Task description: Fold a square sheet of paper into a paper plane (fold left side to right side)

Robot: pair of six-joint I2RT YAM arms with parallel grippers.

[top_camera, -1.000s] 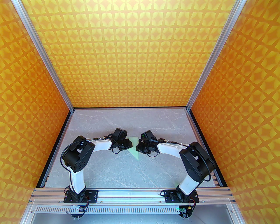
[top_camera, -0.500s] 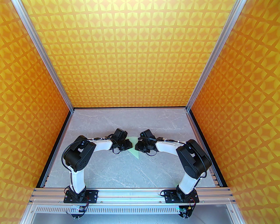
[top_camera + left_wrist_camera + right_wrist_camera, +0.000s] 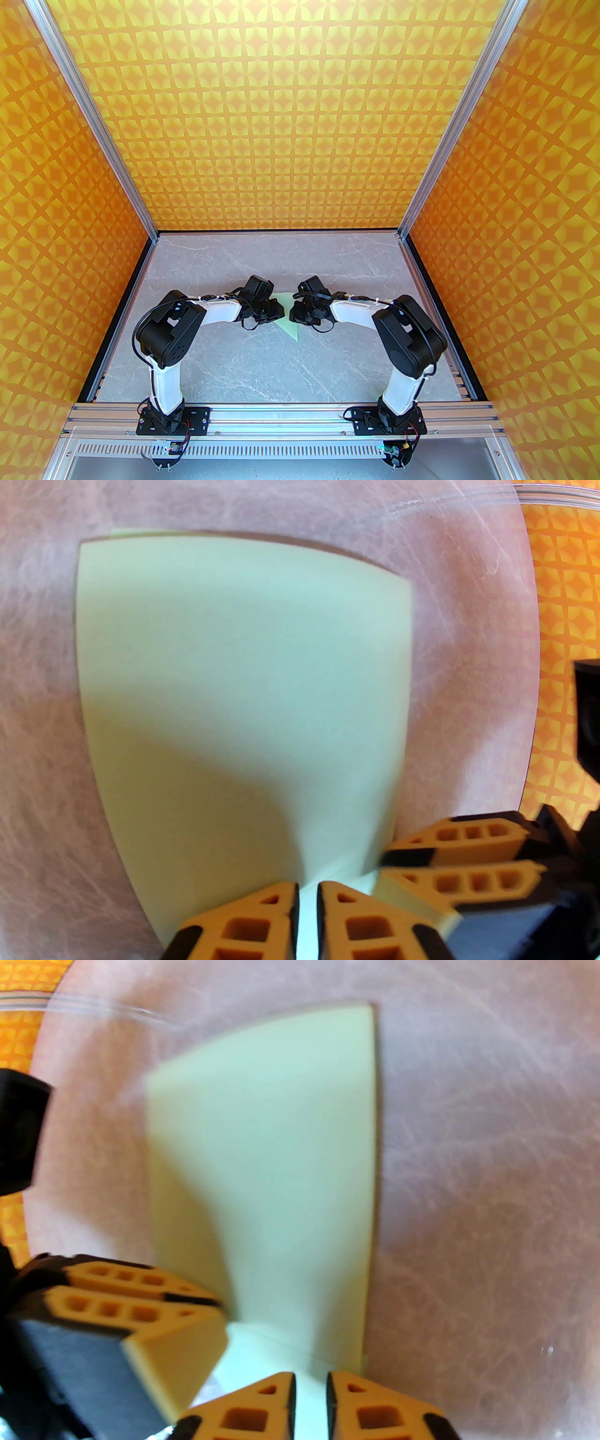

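Over the marble table both jaws still pinch the sheet of paper; right elbow shifted inward.

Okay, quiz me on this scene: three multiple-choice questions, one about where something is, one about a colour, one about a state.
1. Where is the pale mint-green sheet of paper?
A. In a plastic tray
B. On the grey marbled table, near its middle
C. Hanging from a hook

2. What colour are the left arm's fingers?
A. Orange
B. Blue
C. White

3. What are the right arm's fingers doing?
A. Spread wide above the paper
B. Closed on nothing, far from the paper
C. Closed on the paper's edge

Answers:
1. B: the top view shows it lying mid-table.
2. A: the left wrist view shows orange ribbed fingers.
3. C: the right wrist view shows a mint strip pinched in their narrow gap.
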